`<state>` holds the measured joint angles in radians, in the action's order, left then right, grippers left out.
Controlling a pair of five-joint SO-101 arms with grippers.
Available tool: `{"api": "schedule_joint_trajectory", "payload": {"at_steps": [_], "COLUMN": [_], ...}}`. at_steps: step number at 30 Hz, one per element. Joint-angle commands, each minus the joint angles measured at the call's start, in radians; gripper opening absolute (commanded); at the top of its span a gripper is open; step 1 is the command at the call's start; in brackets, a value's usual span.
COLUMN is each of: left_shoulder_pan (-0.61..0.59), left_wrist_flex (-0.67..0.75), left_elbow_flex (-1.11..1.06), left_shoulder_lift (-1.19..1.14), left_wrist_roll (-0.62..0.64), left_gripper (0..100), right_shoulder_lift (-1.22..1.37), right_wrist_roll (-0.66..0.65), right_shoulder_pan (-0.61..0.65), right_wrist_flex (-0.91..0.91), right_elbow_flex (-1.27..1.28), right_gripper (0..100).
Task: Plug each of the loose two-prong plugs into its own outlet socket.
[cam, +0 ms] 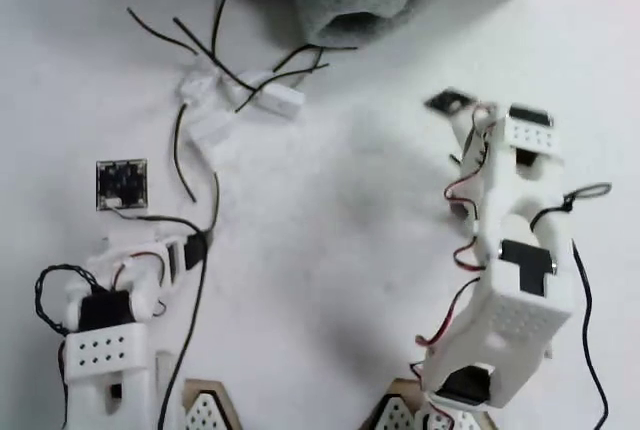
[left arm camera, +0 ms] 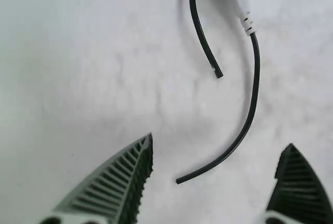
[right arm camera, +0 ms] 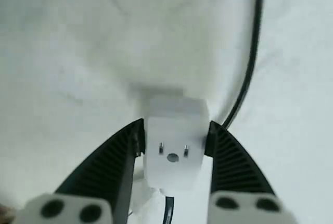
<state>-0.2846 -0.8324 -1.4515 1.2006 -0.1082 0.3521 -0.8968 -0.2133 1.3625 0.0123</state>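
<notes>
Item: white connector block [right arm camera: 174,153]. Judged light, rigid, slick plastic, best held across its flat flanks. Pinched there by my right gripper [right arm camera: 176,126], over the table [right arm camera: 67,41]. Black cord [right arm camera: 251,62]: limp. Left gripper [left arm camera: 219,141]: fingers spread over a loose cord end [left arm camera: 179,181].

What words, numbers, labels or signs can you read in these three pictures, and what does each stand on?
No text can be read anywhere.
On the square card: a dark blotchy pattern, too blurred to read as characters.
On the white block in the right gripper: two small marks and a round spot, no lettering.
</notes>
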Motion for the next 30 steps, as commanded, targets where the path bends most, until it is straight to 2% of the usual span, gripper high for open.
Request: {"api": "schedule_joint_trajectory", "payload": {"at_steps": [1, 3, 9, 15, 22, 24, 27, 30], "left_shoulder_pan": [0.008, 0.008, 0.007, 0.007, 0.008, 0.008, 0.008, 0.008], "left_wrist_flex": [0.014, 0.012, 0.011, 0.011, 0.011, 0.011, 0.011, 0.011], "left_elbow_flex": [0.003, 0.003, 0.003, 0.003, 0.002, 0.002, 0.002, 0.002], "left_shoulder_lift": [0.030, 0.033, 0.033, 0.033, 0.033, 0.033, 0.033, 0.033], "left_wrist_roll": [0.005, 0.005, 0.005, 0.005, 0.005, 0.005, 0.005, 0.005], "left_gripper": [37, 37, 37, 37, 37, 37, 37, 37], "right_shoulder_lift": [-0.096, -0.124, -0.203, -0.182, -0.007, 0.065, 0.174, 0.245], "right_wrist_roll": [0.207, 0.272, 0.489, 0.859, 1.201, 1.252, 1.261, 1.240], "right_shoulder_pan": [0.113, 0.168, 0.277, 0.404, 0.507, 0.533, 0.578, 0.647], "right_wrist_flex": [0.282, 0.366, 0.360, 0.338, 0.200, 0.160, 0.110, 0.076], "right_elbow_flex": [-0.338, -0.457, -0.500, -0.368, -0.324, -0.324, -0.330, -0.344], "right_gripper": [8.7, 8.7, 8.7, 9.1, 9.1, 9.1, 9.2, 15.2]}}
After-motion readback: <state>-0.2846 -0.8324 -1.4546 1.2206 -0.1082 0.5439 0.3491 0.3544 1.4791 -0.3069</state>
